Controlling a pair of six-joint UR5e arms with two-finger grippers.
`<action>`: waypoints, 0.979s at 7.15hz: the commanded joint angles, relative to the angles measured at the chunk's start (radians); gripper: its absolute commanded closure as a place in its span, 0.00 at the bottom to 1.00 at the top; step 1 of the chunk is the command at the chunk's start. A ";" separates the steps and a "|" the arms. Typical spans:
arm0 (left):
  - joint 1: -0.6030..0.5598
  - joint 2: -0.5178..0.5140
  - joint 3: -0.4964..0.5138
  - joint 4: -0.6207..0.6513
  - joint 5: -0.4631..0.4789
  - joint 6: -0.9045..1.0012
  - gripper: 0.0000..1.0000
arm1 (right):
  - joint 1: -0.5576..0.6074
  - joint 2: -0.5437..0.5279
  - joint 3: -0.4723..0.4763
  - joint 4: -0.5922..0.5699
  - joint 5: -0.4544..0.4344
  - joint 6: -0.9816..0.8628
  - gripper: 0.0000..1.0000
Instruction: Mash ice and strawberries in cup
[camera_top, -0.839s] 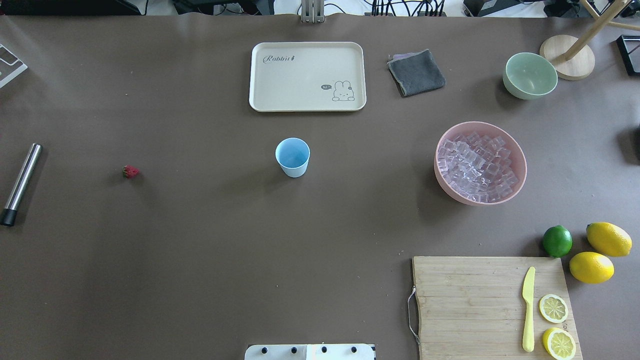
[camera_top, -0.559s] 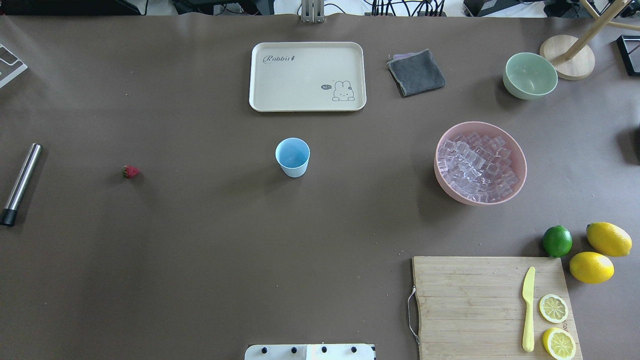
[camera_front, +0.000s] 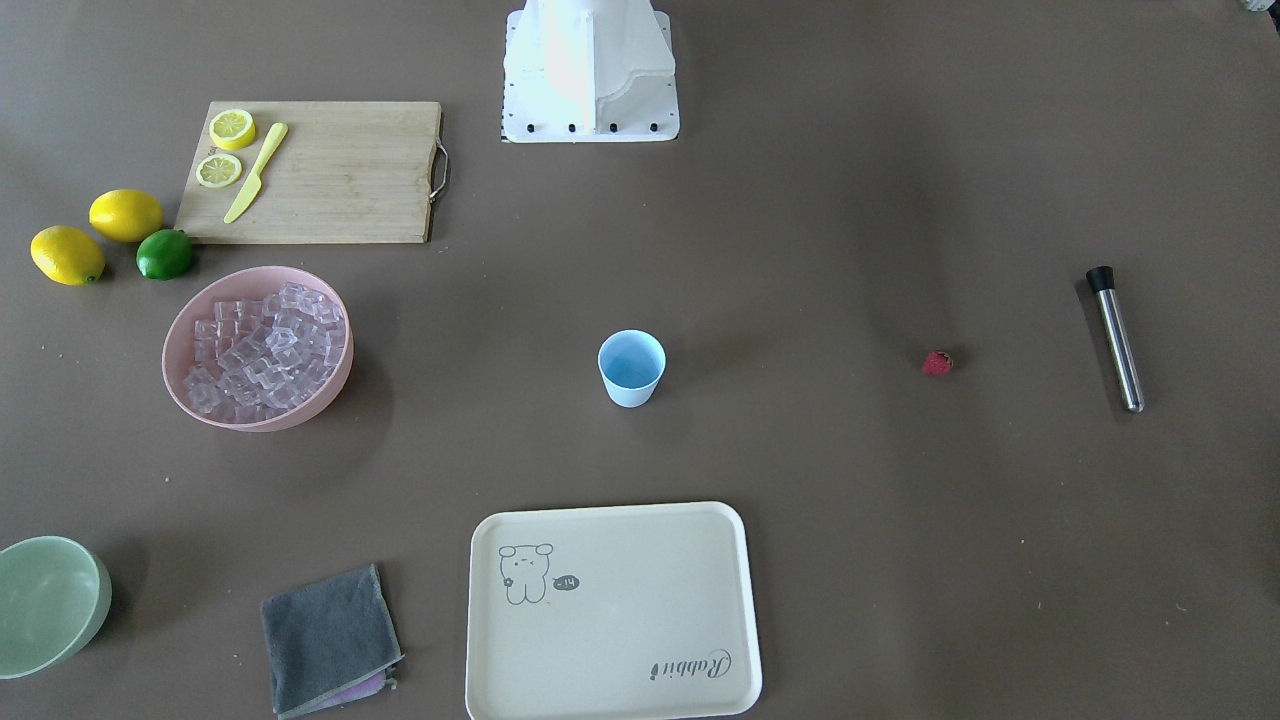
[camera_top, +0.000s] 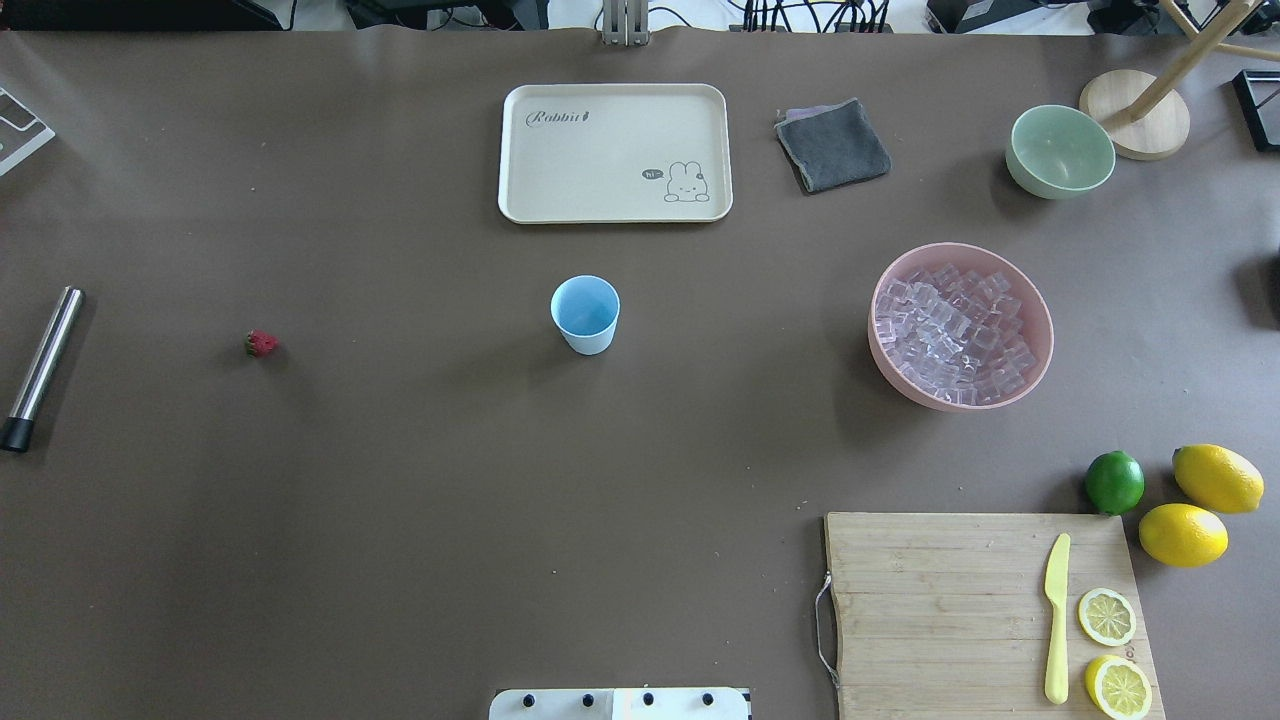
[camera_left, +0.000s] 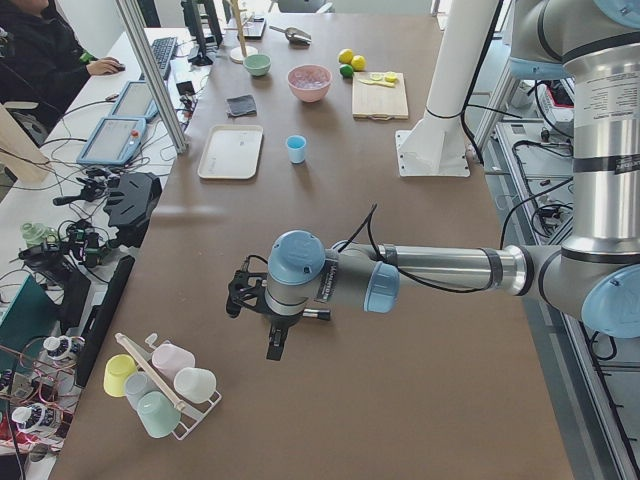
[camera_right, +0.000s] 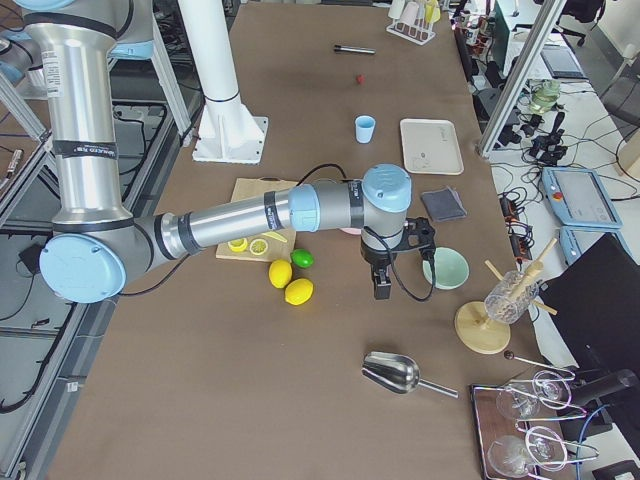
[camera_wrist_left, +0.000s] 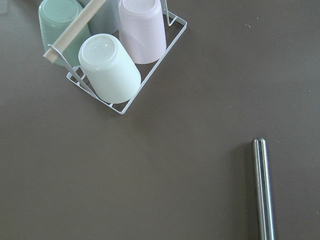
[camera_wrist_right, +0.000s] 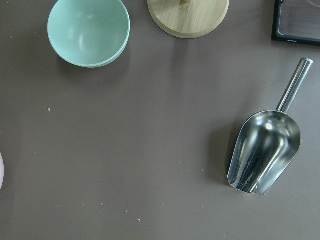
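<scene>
1. Because neither wrist camera catches my own fingers, I cannot tell how far my left gripper (camera_left: 272, 345) or my right gripper (camera_right: 381, 288) is spread. I make out nothing carried in either. Both hang over the table.
2. Right under my right wrist lies the scoop (camera_wrist_right: 262, 155), flat on the table and well apart from the green bowl (camera_wrist_right: 89, 31). I judge that fetching ice is the opening step. I would pinch across the round handle near its end and keep the scoop's mouth level as I lift.
3. Under my left wrist the rod (camera_wrist_left: 263, 190) lies flat near the rack of cups (camera_wrist_left: 120, 60). It looks like the mashing tool, so I would leave it alone until the cup is loaded.
4. Farther in on my right, the ice (camera_top: 955, 335) is heaped in the pink bowl (camera_top: 885, 290). A shallow pass taking a few cubes is best, since slick cubes spill easily.
5. Mid-table, the cup (camera_top: 585, 312) stands upright, apart from everything, and it looks empty. It seems light and narrow. I would tip the scoop slowly just above its mouth and steady the cup with one gripper during mashing.
6. Off on my left, the strawberry (camera_top: 261, 343) lies alone on the table, well apart from the cup. It needs a gentle pinch across its middle and a release just above the mouth.
</scene>
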 joint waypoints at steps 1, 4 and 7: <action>0.037 -0.013 0.009 0.058 -0.032 0.005 0.02 | 0.000 0.002 0.007 0.010 0.002 -0.004 0.00; 0.042 -0.015 0.003 0.071 -0.033 0.005 0.02 | -0.136 0.065 0.024 0.068 -0.019 0.034 0.01; 0.042 -0.016 -0.002 0.069 -0.035 0.002 0.03 | -0.415 0.209 0.051 0.085 -0.094 0.147 0.00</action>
